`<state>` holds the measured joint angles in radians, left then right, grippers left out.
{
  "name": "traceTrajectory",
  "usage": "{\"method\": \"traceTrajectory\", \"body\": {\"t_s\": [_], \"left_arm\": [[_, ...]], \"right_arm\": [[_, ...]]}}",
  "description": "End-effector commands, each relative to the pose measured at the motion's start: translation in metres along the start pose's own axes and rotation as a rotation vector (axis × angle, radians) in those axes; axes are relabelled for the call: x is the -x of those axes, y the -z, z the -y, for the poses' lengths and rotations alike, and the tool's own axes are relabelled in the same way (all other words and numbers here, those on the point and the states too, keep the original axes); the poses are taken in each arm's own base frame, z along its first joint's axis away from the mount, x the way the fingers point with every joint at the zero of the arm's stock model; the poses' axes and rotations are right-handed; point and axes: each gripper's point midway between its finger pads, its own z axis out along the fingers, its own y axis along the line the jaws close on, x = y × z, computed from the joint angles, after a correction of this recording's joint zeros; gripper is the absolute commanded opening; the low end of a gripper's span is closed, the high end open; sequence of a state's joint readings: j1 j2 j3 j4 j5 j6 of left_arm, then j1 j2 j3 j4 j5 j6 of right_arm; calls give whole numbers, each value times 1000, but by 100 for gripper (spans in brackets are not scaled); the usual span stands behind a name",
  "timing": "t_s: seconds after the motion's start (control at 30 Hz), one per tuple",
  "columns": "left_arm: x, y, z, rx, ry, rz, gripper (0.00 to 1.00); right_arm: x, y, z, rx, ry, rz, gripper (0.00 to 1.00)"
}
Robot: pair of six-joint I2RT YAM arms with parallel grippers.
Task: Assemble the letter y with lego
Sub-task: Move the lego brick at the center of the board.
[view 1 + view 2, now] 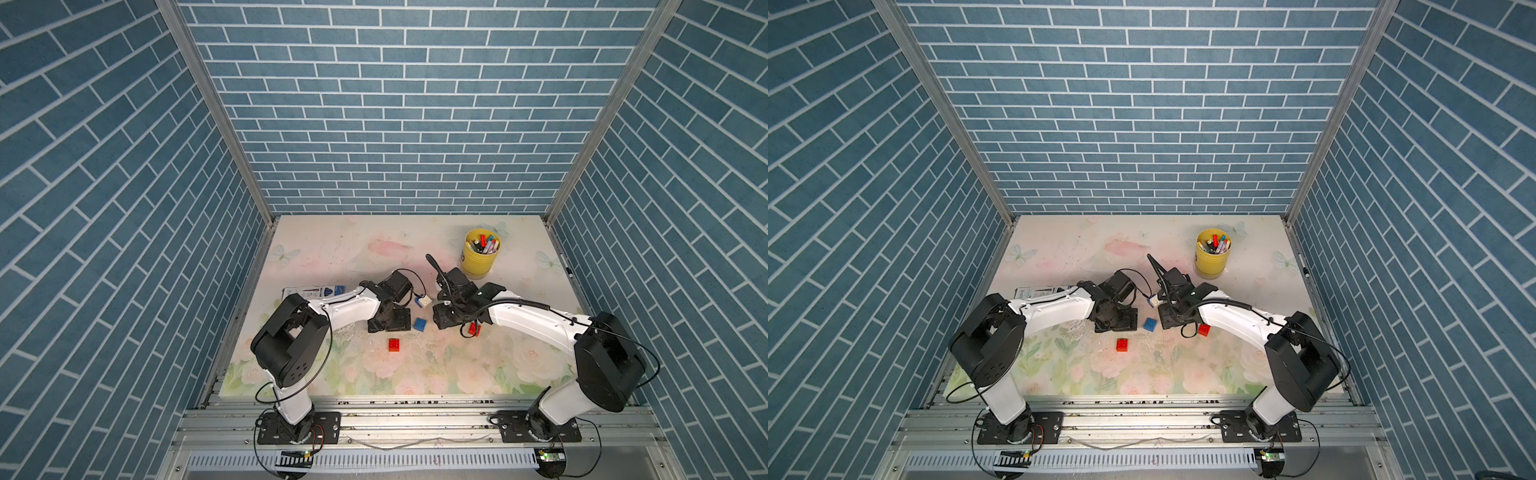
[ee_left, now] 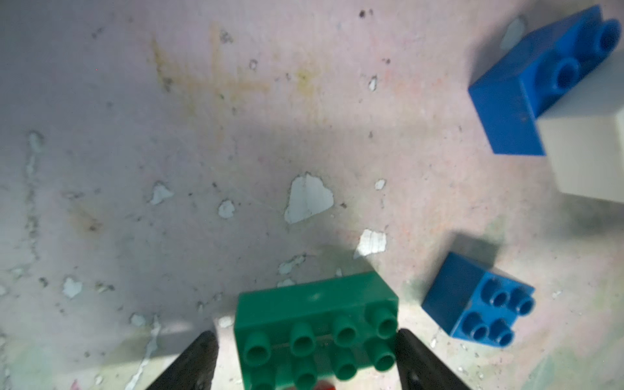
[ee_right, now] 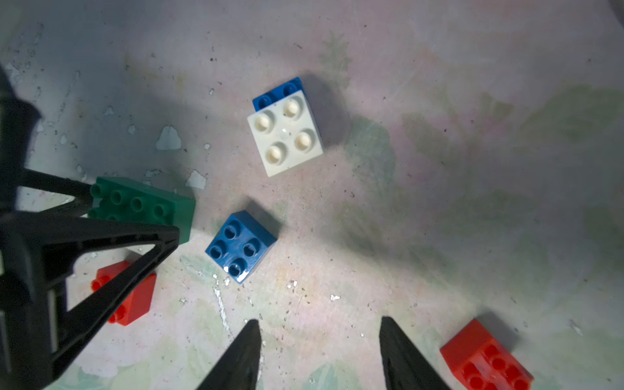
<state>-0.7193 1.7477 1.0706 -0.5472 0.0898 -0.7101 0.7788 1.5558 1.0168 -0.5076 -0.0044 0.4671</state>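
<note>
Risk: your wide left gripper, closing off-centre, could shove green brick into three-o'clock blue brick; right gripper gapes empty.

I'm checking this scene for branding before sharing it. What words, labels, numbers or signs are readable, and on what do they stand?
Nothing can be read outright.
On the flat printed package: blue and white print, too small to read.
On the yellow cup: a small side label, too small to read.
On the marker pens: nothing legible.
On the green brick and white brick: no lettering visible.
</note>
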Motion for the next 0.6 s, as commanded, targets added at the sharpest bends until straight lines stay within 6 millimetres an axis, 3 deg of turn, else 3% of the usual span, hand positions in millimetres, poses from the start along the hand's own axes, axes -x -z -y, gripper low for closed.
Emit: {"method": "traceTrajectory", "body": {"t_s": [0.0, 0.27, 0.57], "left_arm": [[-1, 19, -6, 16, -9, 38, 85], [-3, 56, -34, 33, 16, 126, 87], [-14, 62, -73, 43, 106, 137, 88]], "right_arm": [[-1, -5, -10, 51, -2, -15, 58], [-2, -18, -24, 93, 111, -95, 58], [4, -39, -39, 81, 255, -185, 58]]}}
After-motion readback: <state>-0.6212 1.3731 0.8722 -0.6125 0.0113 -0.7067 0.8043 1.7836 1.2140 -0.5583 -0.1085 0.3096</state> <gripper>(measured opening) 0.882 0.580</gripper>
